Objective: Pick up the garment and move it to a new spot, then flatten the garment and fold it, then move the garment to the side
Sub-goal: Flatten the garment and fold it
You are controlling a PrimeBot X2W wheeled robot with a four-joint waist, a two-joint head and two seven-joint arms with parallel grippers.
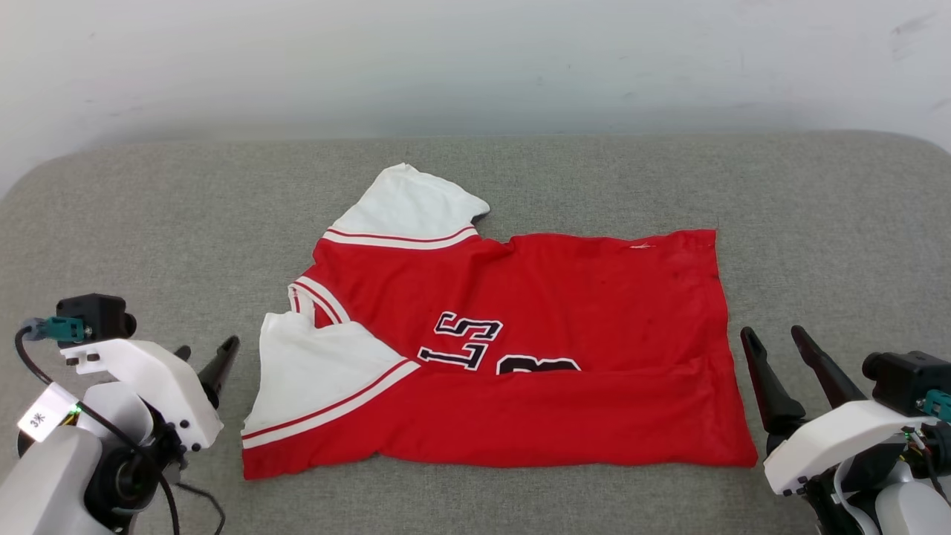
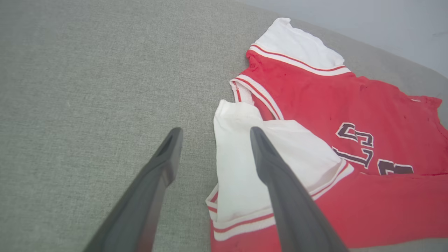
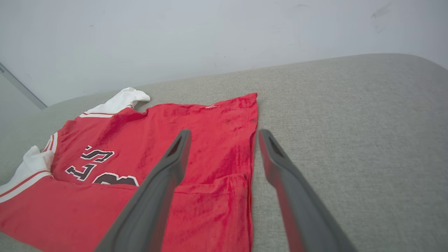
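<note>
Red garment (image 1: 565,312): one, lying flat about the middle of the grey cushion (image 1: 148,208), collar end toward its left edge, hem toward its right edge.
Sleeves: two, white with red-and-white striped trim. One points at the far edge, the other lies at the garment's near left corner.
Grippers: two, one at each end of the garment.
Left gripper (image 1: 208,348) (image 2: 215,130): jaws spread, holding nothing, just beside the near sleeve.
Right gripper (image 1: 773,334) (image 3: 224,132): jaws spread, holding nothing, just beside the hem.
Hidden: a near strip of the garment is folded over and cuts off the dark lettering, which is hard to read. The left gripper's housing covers most of one finger in the head view.
Open room: bare cushion toward both far corners, and a band along the far edge under the pale wall (image 1: 475,59).
</note>
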